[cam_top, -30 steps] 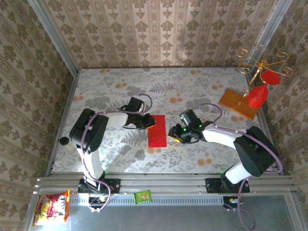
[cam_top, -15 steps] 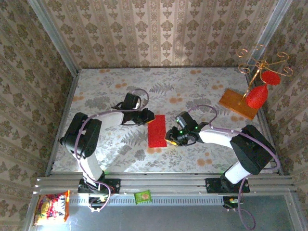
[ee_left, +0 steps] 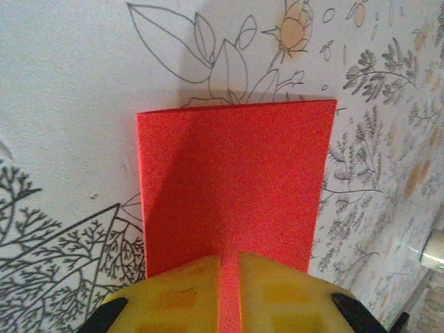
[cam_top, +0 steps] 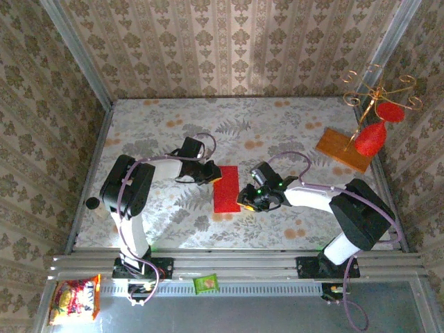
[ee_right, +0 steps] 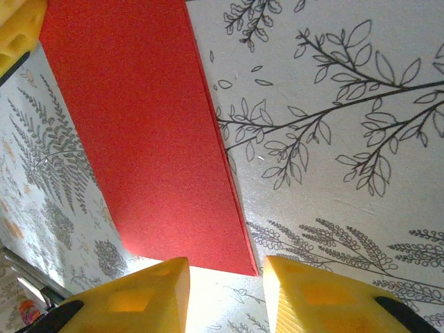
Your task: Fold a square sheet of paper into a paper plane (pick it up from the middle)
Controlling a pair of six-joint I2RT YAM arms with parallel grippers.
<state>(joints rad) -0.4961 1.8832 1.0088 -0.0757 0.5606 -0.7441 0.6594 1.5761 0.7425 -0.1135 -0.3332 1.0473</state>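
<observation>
- The square sheet of paper (cam_top: pixel 226 189) is seen lying flat on the table (cam_top: pixel 277 125) as a red rectangle, about twice as long as wide, between the two grippers.
- Its long axis runs near-to-far in the top view, roughly in line with the table's side edges. No pointed end is formed, so both short ends are square-cut.
- In the right wrist view a doubled edge is seen along one long side of the paper (ee_right: pixel 146 132), so two layers are stacked.
- The left gripper (cam_top: pixel 214 175) is placed at the far-left corner of the sheet.
- In its wrist view the left gripper (ee_left: pixel 229 258) has its yellow fingers (ee_left: pixel 184 295) drawn almost together, with a thin slit of red between them. They sit over the red face of the paper (ee_left: pixel 232 187). Whether the sheet is actually pinched cannot be told.
- The right gripper (cam_top: pixel 243 199) is set at the right long edge, toward the near end.
- The right gripper (ee_right: pixel 225 270) has its fingers (ee_right: pixel 326 298) spread apart, straddling the near corner of the sheet with nothing gripped.
- A wooden board (cam_top: pixel 343 149) and a red ornament (cam_top: pixel 371 139) are placed well apart from the paper, at the far right.
- A snack packet (cam_top: pixel 73 298) and a small green packet (cam_top: pixel 206 283) are lying by the near rail. Their print is too small to be read.
</observation>
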